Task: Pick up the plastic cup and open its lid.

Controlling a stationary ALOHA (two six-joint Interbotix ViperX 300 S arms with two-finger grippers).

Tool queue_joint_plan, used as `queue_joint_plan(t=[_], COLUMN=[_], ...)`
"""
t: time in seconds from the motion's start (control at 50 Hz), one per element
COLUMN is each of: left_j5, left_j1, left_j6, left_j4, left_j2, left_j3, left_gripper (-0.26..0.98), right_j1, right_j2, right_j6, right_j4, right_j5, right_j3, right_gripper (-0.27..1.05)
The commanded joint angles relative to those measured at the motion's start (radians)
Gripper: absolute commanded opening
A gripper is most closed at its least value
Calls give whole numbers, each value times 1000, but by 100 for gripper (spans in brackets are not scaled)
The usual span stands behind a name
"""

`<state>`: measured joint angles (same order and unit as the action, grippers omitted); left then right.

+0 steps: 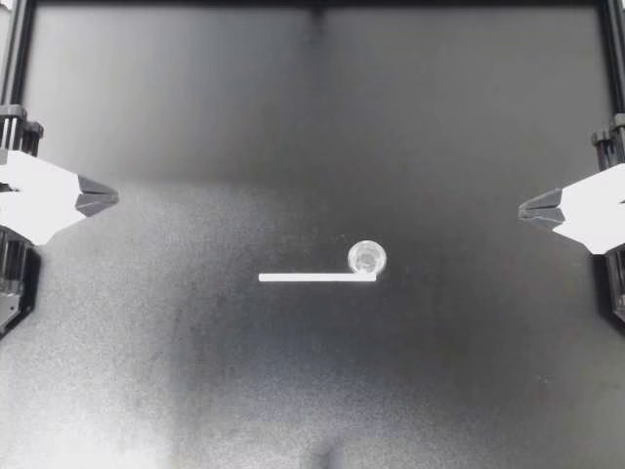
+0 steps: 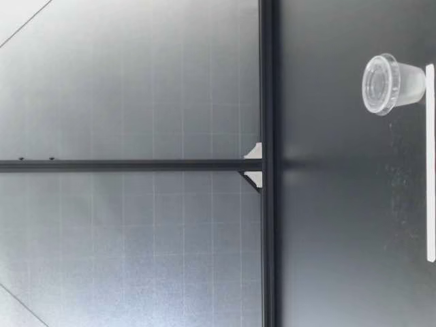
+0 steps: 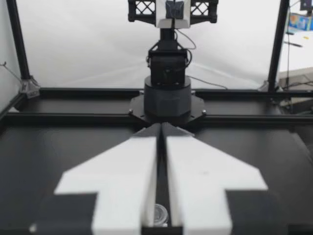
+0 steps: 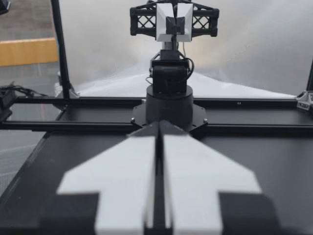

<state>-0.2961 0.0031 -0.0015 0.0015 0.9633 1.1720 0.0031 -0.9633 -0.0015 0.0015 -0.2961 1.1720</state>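
A thin white strip [image 2: 430, 163] is seen nearest the low camera, flat on the black table [image 2: 354, 238]. The plastic cup [image 2: 394, 83] is stood upright just behind one end of it, touching or nearly so, with the clear lid [image 2: 377, 84] seated on top. From above, the cup [image 1: 367, 258] is placed at the strip's [image 1: 315, 277] right end, on its far side, a little right of table centre. The left gripper [image 1: 109, 198] and right gripper [image 1: 527, 209] are parked at the left and right table edges, well apart from the cup. In both wrist views the fingers are pressed nearly together, only a slit left, nothing held. No step is judged begun; the reach is not yet made. Next, one gripper needs to be opened wider than the cup, brought over it and closed on the wall below the lid rim, so the lid edge is left for the other.
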Motion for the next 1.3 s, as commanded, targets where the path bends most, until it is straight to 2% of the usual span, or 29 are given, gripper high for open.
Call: queue_joint_plan(t=[0.0, 0.22, 0.42, 0.66, 0.9, 1.08, 1.18, 1.28], left_j5=[-37, -121, -129, -135, -135, -133, -126, -117], left_j1=[0, 2, 2, 3, 11, 14, 14, 14], left_j6=[2, 8, 5, 3, -5, -5, 3, 6], left_j4=[0, 0, 0, -2, -5, -6, -6, -6], left_j2=[2, -31, -170, -382, -584, -713, -779, -844], left_j3=[-23, 9, 34, 3, -77, -150, -192, -236], left_gripper=[-18, -18, -18, -18, -16, -2, 15, 39], right_j1=[2, 2, 2, 2, 0, -15, -28, -37], right_j2=[0, 25, 109, 259, 394, 469, 503, 540], right_j6=[0, 5, 6, 6, 5, 5, 8, 8], right_j4=[-2, -2, -2, -2, 2, 3, 3, 8], right_j5=[-12, -219, -290, -288, -270, -229, -190, -155], right_j3=[-20, 26, 38, 25, 9, -17, -31, -48], right_gripper=[-18, -19, -19, -19, -19, -19, -19, -19])
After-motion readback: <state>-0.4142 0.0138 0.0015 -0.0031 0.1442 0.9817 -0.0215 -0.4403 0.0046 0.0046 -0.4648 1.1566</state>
